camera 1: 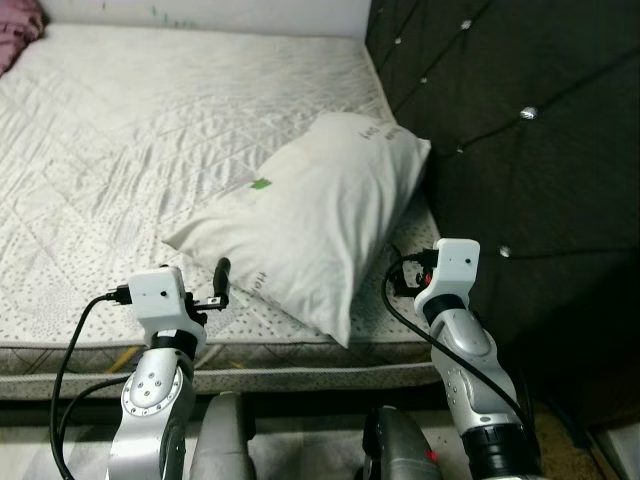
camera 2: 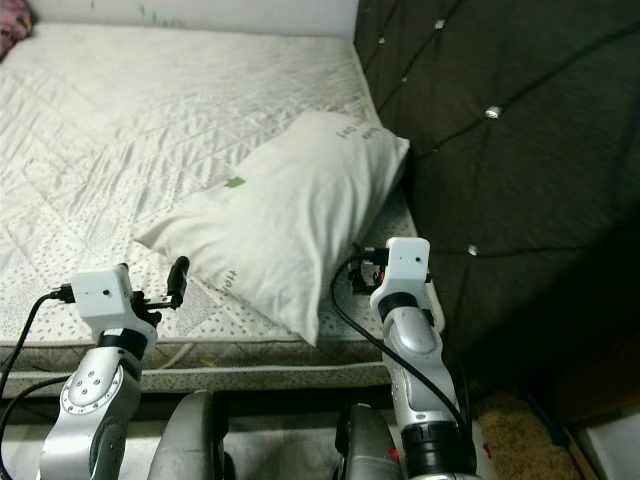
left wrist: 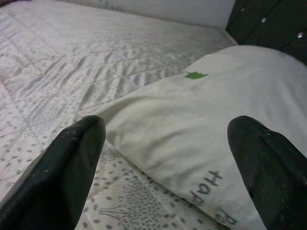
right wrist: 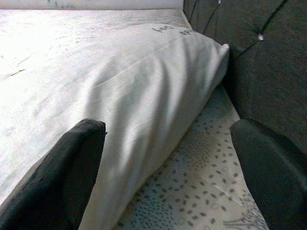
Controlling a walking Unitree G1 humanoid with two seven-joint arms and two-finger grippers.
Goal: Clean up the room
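A white pillow (camera 1: 310, 220) with a small green mark and grey lettering lies at an angle on the bare quilted mattress (camera 1: 110, 140), its far corner against the dark headboard. My left gripper (camera 1: 218, 285) hovers open at the pillow's near left corner, just above the mattress edge. In the left wrist view the pillow (left wrist: 201, 115) lies just ahead between the spread black fingers (left wrist: 67, 167). My right gripper (camera 1: 398, 272) is open at the pillow's near right side, close to the headboard. In the right wrist view the pillow (right wrist: 124, 86) lies ahead of it.
A dark tufted headboard (camera 1: 520, 150) with shiny buttons stands along the right of the bed. A pink cloth (camera 1: 15, 25) sits at the far left corner of the mattress. The mattress front edge (camera 1: 300, 355) runs just below both grippers.
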